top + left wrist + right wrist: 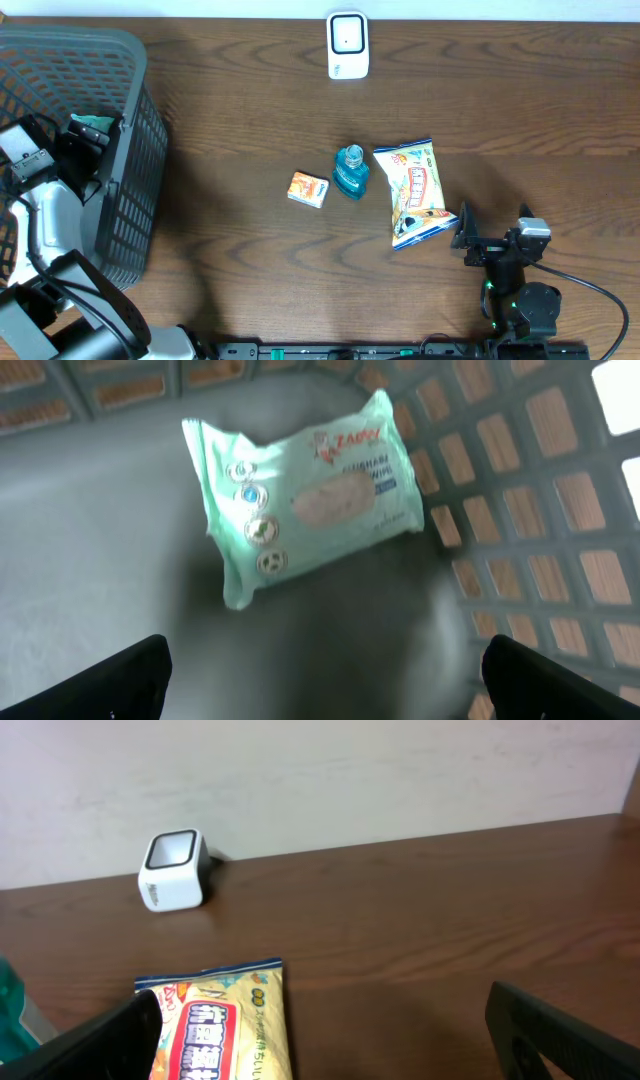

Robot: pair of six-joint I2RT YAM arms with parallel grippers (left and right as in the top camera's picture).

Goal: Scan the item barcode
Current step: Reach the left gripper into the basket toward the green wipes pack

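From overhead, we are seeing one scanner standing at the table's far edge. Three items are lying on the robot's side of the scanner: one orange box slightly left, one blue bottle straight in line, and one snack bag to the right. One basket is sitting far left of the scanner. The left gripper is hanging inside it, spread and empty. The right gripper is hovering at the bag's corner farthest from the scanner, also spread and empty.

Through the left wrist, we are finding one green wipes pack lying on the basket floor, apart from the parted fingers.

Through the right wrist, the bag is lying between the parted fingers and the scanner. We are judging it the likely item: light, soft, crinkly and slippery. Pinching a sealed edge is looking safest.
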